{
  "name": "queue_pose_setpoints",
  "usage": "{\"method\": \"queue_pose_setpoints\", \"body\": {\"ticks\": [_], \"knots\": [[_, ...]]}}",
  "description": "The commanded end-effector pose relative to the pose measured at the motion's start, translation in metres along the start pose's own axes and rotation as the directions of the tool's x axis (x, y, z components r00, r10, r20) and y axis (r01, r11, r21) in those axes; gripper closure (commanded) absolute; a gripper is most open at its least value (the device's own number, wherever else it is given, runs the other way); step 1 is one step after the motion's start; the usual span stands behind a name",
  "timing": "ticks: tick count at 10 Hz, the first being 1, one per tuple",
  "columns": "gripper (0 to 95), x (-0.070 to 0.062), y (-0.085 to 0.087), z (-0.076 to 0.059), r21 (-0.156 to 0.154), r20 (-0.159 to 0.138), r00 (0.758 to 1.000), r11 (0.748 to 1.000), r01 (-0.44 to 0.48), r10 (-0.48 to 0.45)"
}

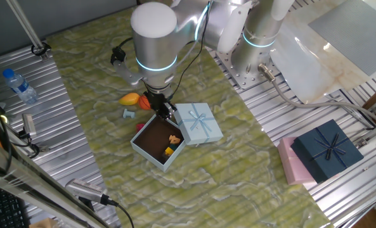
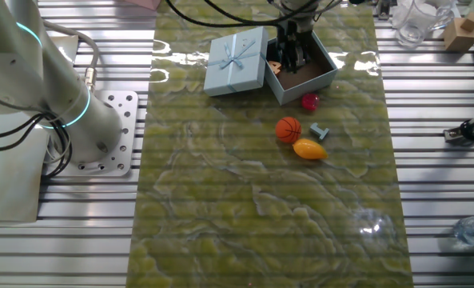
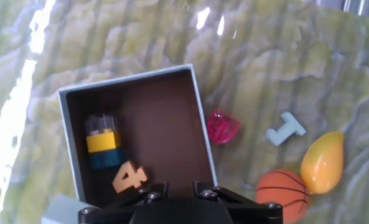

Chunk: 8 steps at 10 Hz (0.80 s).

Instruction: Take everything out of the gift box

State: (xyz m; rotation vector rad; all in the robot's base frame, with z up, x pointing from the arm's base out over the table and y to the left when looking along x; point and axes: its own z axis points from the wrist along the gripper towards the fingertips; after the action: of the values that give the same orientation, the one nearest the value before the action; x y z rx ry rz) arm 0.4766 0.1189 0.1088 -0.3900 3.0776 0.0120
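We see our claw (image 2: 291, 58) above the gift box (image 3: 72, 118), its opening hidden; a stack of toy bricks and orange "4" (image 3: 130, 177) lie inside.

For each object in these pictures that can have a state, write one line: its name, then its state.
gift box: open, two toys inside
lid: off, beside the box
basketball: out, on the mat
mango: out, on the mat
magenta piece: out, beside the box
gripper: over the box, jaws unclear
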Motion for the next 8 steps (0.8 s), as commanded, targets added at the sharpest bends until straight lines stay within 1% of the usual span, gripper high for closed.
{"method": "queue_pose_setpoints", "body": {"ticks": [1,5,6,7,8], "knots": [[76.0,-0.0068,0.0069,0.0058,-0.007,0.016,1.0,1.0,-0.015,0.015],[76.0,-0.0082,0.0089,0.0072,-0.045,0.036,0.999,0.999,-0.009,0.01],[76.0,-0.0081,0.0089,0.0072,-0.046,0.049,0.999,0.999,-0.009,0.011],[76.0,-0.0082,0.009,0.0072,-0.054,0.061,0.998,0.998,-0.011,0.014],[76.0,-0.0082,0.009,0.0073,-0.049,0.063,0.998,0.998,-0.026,0.029]]}}
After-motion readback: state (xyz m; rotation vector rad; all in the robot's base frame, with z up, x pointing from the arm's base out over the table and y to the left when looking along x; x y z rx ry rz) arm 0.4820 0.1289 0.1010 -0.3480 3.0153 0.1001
